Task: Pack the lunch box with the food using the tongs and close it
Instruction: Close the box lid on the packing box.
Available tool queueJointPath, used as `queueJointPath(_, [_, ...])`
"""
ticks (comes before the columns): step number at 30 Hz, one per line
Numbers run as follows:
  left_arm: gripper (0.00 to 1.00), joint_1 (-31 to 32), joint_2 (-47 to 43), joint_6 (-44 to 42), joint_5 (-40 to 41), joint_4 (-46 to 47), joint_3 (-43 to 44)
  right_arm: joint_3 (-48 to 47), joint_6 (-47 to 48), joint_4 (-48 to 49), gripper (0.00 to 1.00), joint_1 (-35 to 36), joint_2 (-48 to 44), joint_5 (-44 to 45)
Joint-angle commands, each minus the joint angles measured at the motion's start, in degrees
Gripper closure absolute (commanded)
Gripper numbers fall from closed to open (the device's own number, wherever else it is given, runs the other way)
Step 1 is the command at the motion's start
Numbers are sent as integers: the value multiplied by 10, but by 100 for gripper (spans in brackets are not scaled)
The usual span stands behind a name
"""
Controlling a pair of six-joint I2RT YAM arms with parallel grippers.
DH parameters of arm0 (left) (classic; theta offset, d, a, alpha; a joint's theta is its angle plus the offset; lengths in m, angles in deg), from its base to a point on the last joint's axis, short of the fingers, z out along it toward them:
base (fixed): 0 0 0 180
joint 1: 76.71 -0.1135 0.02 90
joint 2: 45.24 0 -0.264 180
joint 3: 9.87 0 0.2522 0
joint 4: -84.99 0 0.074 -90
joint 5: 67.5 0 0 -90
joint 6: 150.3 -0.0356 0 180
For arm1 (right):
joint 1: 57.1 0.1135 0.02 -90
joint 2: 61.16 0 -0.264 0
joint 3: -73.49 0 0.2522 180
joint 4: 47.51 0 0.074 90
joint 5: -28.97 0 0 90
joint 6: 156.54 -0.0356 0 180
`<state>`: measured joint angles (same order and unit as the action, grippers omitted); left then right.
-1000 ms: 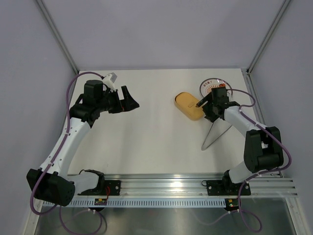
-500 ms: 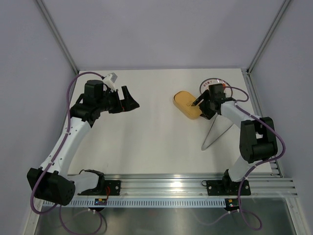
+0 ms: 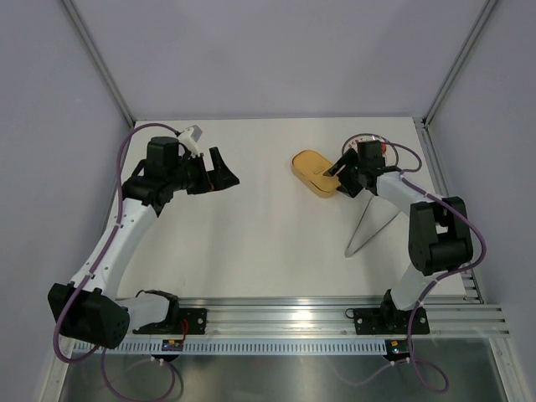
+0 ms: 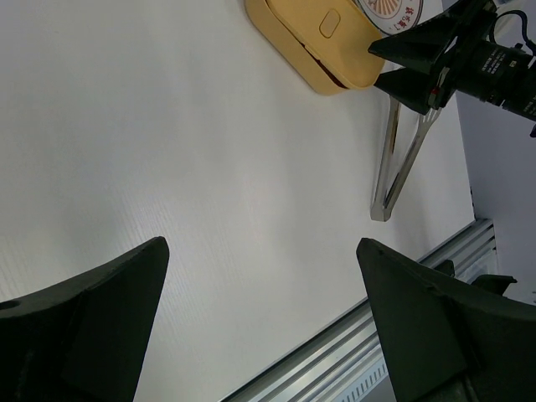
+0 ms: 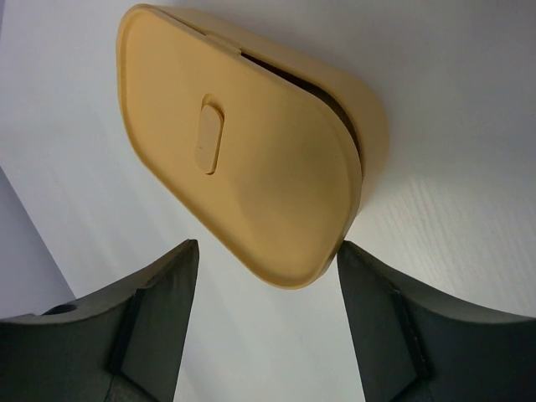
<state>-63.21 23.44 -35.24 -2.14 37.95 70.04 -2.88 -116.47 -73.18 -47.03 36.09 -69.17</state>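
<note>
The mustard lunch box (image 3: pixel 312 172) lies at the back right of the table with its lid (image 5: pixel 243 159) on top, slightly askew, a dark gap showing along one side. My right gripper (image 5: pixel 266 280) is open, and the box's near rounded end sits between its fingers (image 5: pixel 394 327); one tip is at the box's corner, the other stands apart from it. The silver tongs (image 3: pixel 367 228) lie on the table nearer the arm bases. My left gripper (image 3: pixel 223 173) hovers open over the left of the table with nothing in it. The food is out of view.
A small round patterned plate (image 3: pixel 362 142) sits behind the box, partly under the right arm. In the left wrist view the lunch box (image 4: pixel 314 42), tongs (image 4: pixel 400 155) and right gripper (image 4: pixel 394 63) appear far ahead. An aluminium rail (image 3: pixel 276 314) runs along the near edge.
The right gripper has moved away and to the left, and the lunch box has slid that way with it. Its jaws have narrowed a little. The left arm has barely moved.
</note>
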Motion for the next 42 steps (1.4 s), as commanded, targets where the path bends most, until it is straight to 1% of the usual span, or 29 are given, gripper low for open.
queueJointPath(1, [1, -1, 2, -2, -11, 25, 1, -23, 11, 22, 27, 1, 28, -21])
queueJointPath(5, [1, -2, 3, -2, -12, 24, 0, -38, 16, 3, 27, 1, 50, -28])
queueJointPath(8, [1, -2, 5, -1, -13, 25, 0, -57, 25, -29, 27, 2, 65, -29])
queueJointPath(15, [1, -2, 6, 3, -17, 30, -1, -37, 33, -18, 26, 1, 21, -21])
queueJointPath(18, [1, -2, 6, 3, -18, 31, -1, -33, 43, -30, 29, 2, 8, -3])
queueJointPath(22, [1, -2, 5, 3, -18, 31, -5, -34, 48, -40, 39, 1, 9, 12])
queueJointPath(24, [1, -2, 4, 2, -19, 31, -6, -38, 49, -46, 40, 2, 15, 11])
queueJointPath(27, [1, -2, 0, -2, -17, 30, -7, -41, 50, -57, 40, 2, 16, 18])
queueJointPath(31, [1, -2, 0, -3, -17, 30, -6, -40, 56, -72, 34, 1, 14, 31])
queueJointPath(33, [1, -2, 2, -2, -18, 31, -6, -39, 58, -80, 33, 1, 9, 36])
queueJointPath(37, [1, -2, 3, -2, -20, 31, -7, -24, 57, -68, 35, 1, -5, 40])
queueJointPath(42, [1, -2, 1, -2, -19, 31, -8, -36, 57, -64, 36, 2, 5, 30])
